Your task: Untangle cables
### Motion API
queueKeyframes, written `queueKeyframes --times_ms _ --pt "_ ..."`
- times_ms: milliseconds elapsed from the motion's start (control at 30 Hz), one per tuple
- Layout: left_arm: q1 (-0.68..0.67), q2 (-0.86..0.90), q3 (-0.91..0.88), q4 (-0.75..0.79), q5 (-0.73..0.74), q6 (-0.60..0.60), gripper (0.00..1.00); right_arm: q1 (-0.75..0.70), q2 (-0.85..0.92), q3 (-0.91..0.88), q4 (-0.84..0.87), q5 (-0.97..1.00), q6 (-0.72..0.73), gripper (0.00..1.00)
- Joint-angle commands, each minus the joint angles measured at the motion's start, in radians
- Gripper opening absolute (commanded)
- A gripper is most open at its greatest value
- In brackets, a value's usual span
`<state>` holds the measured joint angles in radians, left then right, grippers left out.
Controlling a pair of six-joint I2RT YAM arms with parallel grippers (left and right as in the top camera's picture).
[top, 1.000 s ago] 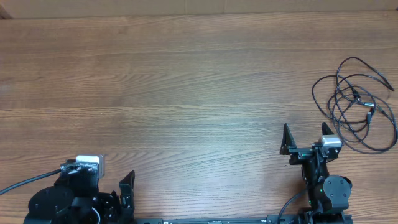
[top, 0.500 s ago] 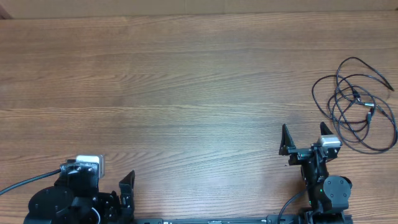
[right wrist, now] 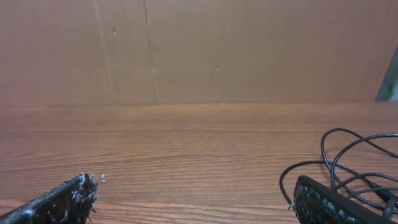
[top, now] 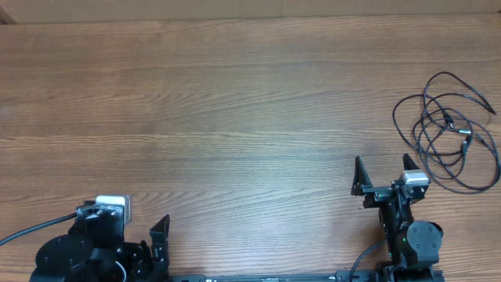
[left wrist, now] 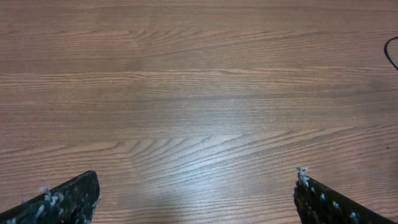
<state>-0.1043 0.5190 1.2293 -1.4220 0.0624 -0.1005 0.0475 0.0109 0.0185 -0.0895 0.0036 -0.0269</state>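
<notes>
Two arms at the bench edge, cable tangle near the right arm

The wooden bench (top: 235, 102) carries everything. The right arm (top: 407, 231) sits at the bench's near edge, and the left arm (top: 86, 247) sits well apart from it along the same edge. The right claw (right wrist: 194, 183) and left claw (left wrist: 196, 177) both gape wide, gripping nothing. The cables (top: 446, 129) lie in one loose tangle of loops near the right arm, beyond it toward its outer side, clear of its claw.

This looks like a robotics lab bench: a left arm (top: 98, 247) and a right arm (top: 407, 227) sit at 1 edge of a wood-grain table (top: 235, 102). A plain brown board (right wrist: 249, 50) stands behind its far side.
</notes>
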Motion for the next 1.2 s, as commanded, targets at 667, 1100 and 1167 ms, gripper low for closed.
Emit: queueKeyframes --times_ms 667,1100,1167 --pt "0.106 -0.177 -0.325 0.467 -0.046 0.101 0.99 -0.003 -0.008 -0.011 0.006 -0.005 -0.004 1.0" --pt "0.145 -0.504 -0.962 1.104 0.009 0.036 1.0 -0.003 -0.008 -0.011 0.006 -0.005 -0.004 1.0" --pt "0.145 -0.516 -1.031 1.205 0.008 0.014 0.99 -0.003 -0.008 -0.011 0.006 -0.005 -0.004 1.0"
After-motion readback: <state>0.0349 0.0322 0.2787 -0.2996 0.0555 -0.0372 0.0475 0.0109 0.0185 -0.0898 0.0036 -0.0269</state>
